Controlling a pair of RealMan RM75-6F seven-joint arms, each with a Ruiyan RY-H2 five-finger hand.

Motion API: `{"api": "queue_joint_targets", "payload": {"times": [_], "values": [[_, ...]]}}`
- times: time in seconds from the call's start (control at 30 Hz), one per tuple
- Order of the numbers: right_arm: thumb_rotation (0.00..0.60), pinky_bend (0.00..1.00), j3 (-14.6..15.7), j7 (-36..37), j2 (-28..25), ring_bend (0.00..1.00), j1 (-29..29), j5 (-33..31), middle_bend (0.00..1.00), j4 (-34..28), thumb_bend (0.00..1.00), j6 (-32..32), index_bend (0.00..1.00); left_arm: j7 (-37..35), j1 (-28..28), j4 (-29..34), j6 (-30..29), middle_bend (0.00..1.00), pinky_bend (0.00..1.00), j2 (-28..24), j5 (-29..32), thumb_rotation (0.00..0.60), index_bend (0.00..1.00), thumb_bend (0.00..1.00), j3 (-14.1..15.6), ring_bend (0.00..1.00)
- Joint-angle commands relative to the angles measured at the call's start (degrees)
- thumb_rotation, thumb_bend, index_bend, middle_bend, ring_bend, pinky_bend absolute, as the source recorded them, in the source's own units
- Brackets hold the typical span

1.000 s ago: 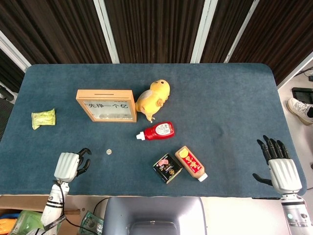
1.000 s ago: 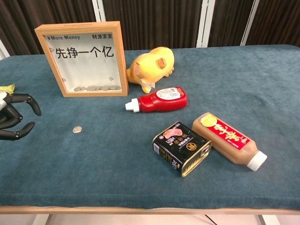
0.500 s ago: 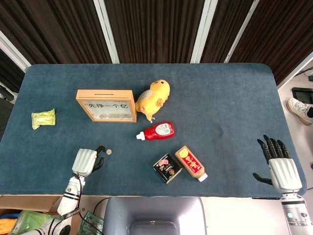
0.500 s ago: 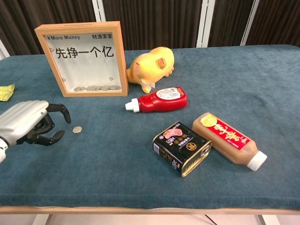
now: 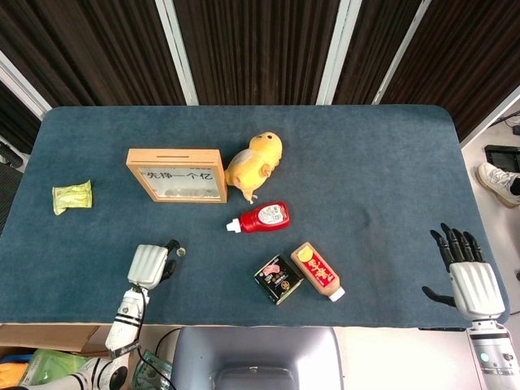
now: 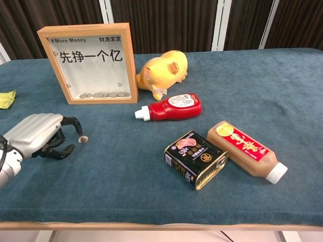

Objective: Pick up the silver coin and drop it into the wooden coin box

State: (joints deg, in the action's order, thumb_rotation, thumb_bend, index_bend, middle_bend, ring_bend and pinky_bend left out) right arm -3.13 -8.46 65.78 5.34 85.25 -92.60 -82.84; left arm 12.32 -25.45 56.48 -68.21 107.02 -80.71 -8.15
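Observation:
The silver coin (image 5: 180, 252) (image 6: 83, 139) lies flat on the blue cloth, in front of the wooden coin box (image 5: 177, 175) (image 6: 92, 62), which stands upright with several coins at its bottom. My left hand (image 5: 150, 265) (image 6: 41, 135) hovers low just left of the coin, fingers curled, one fingertip almost at the coin's edge. It holds nothing. My right hand (image 5: 469, 274) hovers above the table's right front corner, fingers spread and empty; the chest view does not show it.
A yellow plush chick (image 5: 255, 165) leans beside the box. A red ketchup bottle (image 5: 262, 218), a black tin (image 5: 279, 279) and a brown bottle (image 5: 318, 270) lie at centre front. A green packet (image 5: 71, 197) sits far left.
My left hand has moved right toward the coin, from well left of it to right beside it. The coin and right hand have stayed put.

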Motion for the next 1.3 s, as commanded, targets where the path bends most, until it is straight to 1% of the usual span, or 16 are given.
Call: {"api": "queue_joint_targets", "payload": {"times": [0.03,0.53,0.67,1.3], "values": [[0.600,0.00,0.00,-0.03,0.02,0.00,0.01,-0.03,0.00,0.01,0.17,0.02,0.00,0.30,-0.03,-0.38,-0.06,1.00,1.00,0.11,0.20,0.600,0.41,0.40,0.14,1.00],[0.600,0.00,0.04,-0.24,-0.02,0.00,0.07,-0.25,0.00,-0.16,0.17,0.24,0.00,0.72,-0.69,-1.26,-0.69,1.00,1.00,0.79,0.62,0.600,0.42,0.40,0.40,1.00],[0.600,0.00,0.06,-0.26,-0.08,0.00,0.08,-0.35,0.00,-0.26,0.17,0.35,0.00,1.25,-0.86,-1.22,-0.81,1.00,1.00,0.99,0.64,0.600,0.43,0.39,0.53,1.00],[0.600,0.00,-0.06,-0.02,-0.24,0.00,0.03,-0.67,0.00,-0.42,0.17,0.30,0.00,2.87,-1.75,-2.63,0.21,1.00,1.00,2.00,1.78,0.600,0.45,0.39,0.58,1.00]]}}
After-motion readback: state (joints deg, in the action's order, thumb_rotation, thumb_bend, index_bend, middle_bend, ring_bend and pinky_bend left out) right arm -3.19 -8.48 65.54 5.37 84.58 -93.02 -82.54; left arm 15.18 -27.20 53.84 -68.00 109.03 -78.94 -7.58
